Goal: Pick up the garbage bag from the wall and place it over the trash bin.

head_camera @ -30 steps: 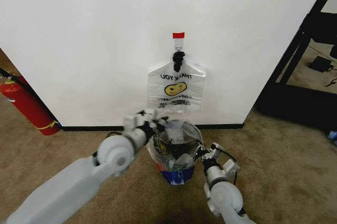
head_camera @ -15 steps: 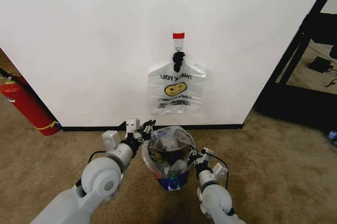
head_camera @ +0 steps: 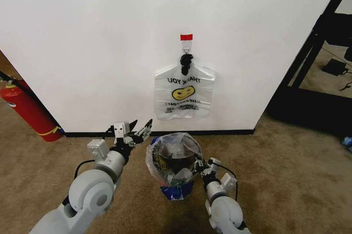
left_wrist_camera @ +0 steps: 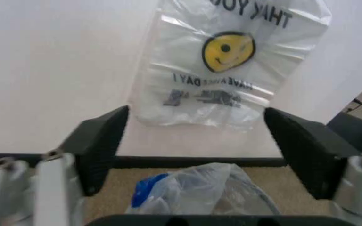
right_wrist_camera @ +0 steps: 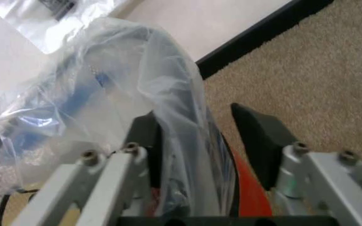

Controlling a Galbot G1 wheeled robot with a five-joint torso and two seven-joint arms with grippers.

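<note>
The garbage bag [head_camera: 158, 154], translucent with blue patches low down, is draped over the round black trash bin [head_camera: 179, 160] on the carpet below the wall [head_camera: 82, 36]. My left gripper [head_camera: 140, 128] is open, left of the bin and apart from the bag. In the left wrist view the left gripper [left_wrist_camera: 197, 115] has nothing between its fingers, with the garbage bag [left_wrist_camera: 200, 193] below. My right gripper [head_camera: 201, 166] is at the bin's right side. In the right wrist view the right gripper [right_wrist_camera: 193, 115] stands open astride the garbage bag [right_wrist_camera: 105, 94] at the rim.
A second smiley bag [head_camera: 184, 94] hangs from a black hook [head_camera: 186, 61] under a red tape strip [head_camera: 186, 37]. A red fire extinguisher [head_camera: 27, 110] leans at the left. A black shelf frame [head_camera: 313, 53] stands at the right. Open carpet surrounds the bin.
My left gripper has drawn back leftward from the bin's rim and let go of the bag. The right gripper has shifted slightly lower and closer. The bag stays over the bin.
</note>
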